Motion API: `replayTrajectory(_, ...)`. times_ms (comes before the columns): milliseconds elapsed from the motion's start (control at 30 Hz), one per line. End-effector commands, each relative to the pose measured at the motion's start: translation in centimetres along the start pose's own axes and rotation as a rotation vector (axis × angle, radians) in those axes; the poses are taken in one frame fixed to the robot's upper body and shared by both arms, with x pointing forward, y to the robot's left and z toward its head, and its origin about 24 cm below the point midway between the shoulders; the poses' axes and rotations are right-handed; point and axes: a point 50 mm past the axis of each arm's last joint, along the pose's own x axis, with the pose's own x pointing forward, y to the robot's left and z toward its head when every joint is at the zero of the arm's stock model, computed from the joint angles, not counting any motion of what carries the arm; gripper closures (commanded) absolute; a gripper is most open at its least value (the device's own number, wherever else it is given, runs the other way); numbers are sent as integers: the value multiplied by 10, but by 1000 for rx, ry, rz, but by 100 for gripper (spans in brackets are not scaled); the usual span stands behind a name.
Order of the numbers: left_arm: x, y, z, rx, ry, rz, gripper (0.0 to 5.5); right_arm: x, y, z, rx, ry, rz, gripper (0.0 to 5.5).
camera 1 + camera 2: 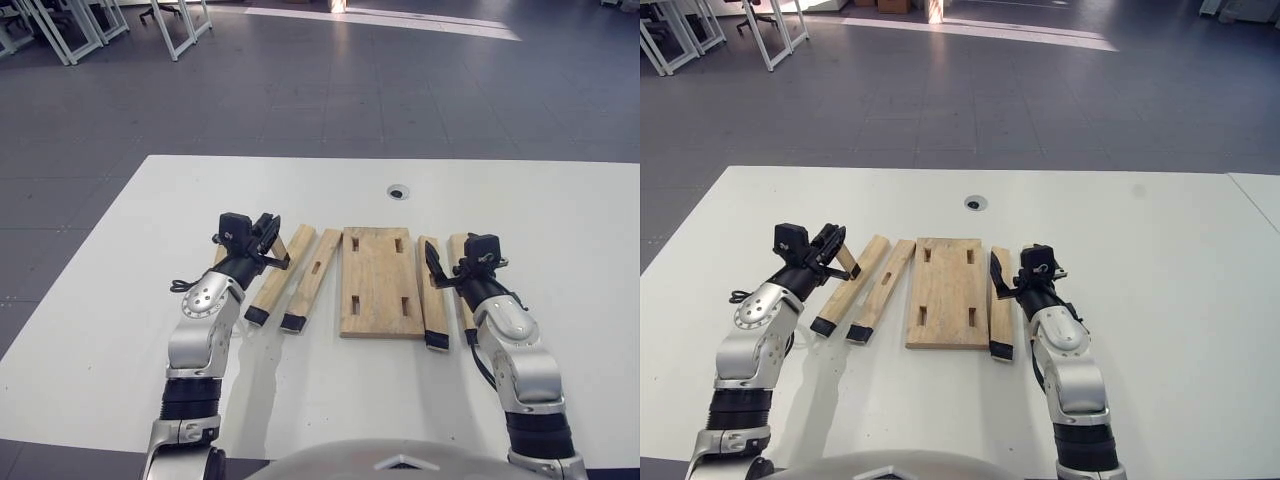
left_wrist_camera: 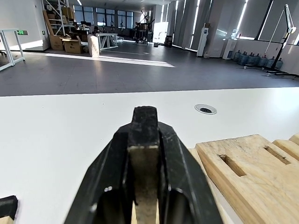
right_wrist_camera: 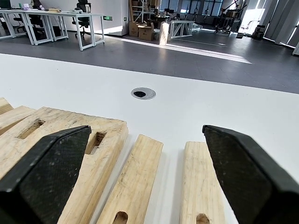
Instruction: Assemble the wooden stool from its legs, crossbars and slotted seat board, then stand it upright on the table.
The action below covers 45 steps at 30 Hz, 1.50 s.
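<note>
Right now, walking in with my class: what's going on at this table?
A robot is starting to build a stool. Its left gripper is shut on a thin wooden piece, likely a crossbar, at the left end of the row of parts. The right gripper is open over the two legs right of the seat board. The board lies flat on the table, with two more legs on its left. The held piece already stands in the slot of one of those two legs.

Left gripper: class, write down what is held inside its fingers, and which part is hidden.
The left gripper is shut on a thin wooden piece, likely a crossbar. Only its narrow edge shows between the black fingers; most of its length is covered.
</note>
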Motion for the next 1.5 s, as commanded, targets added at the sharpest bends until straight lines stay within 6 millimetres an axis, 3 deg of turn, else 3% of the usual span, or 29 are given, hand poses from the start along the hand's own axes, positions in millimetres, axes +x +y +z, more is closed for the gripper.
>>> replayTrajectory(33, -37, 2, -74, -88, 310, 151, 507, 1, 2, 3, -1, -3, 7, 109)
replayTrajectory(133, -41, 2, -77, -149, 324, 252, 507, 2, 1, 3, -4, -5, 8, 109)
replayTrajectory(467, -26, -9, -47, -36, 300, 367, 507, 6, 4, 5, -5, -13, 17, 109)
replayTrajectory(667, -16, -13, -20, -42, 153, 407, 507, 8, 5, 6, -9, -17, 24, 109)
replayTrajectory(867, -17, -10, -20, -53, 110, 442, 507, 8, 5, 6, -13, -22, 27, 109)
replayTrajectory(1133, -9, -18, 3, -52, 30, 354, 374, 8, 6, 5, -8, -22, 25, 109)
replayTrajectory(1367, -8, -11, 28, 11, 4, 388, 268, 7, 8, 3, -3, -21, 24, 109)
replayTrajectory(1500, -4, -12, 45, 24, -24, 387, 268, 7, 8, 3, -1, -19, 23, 109)
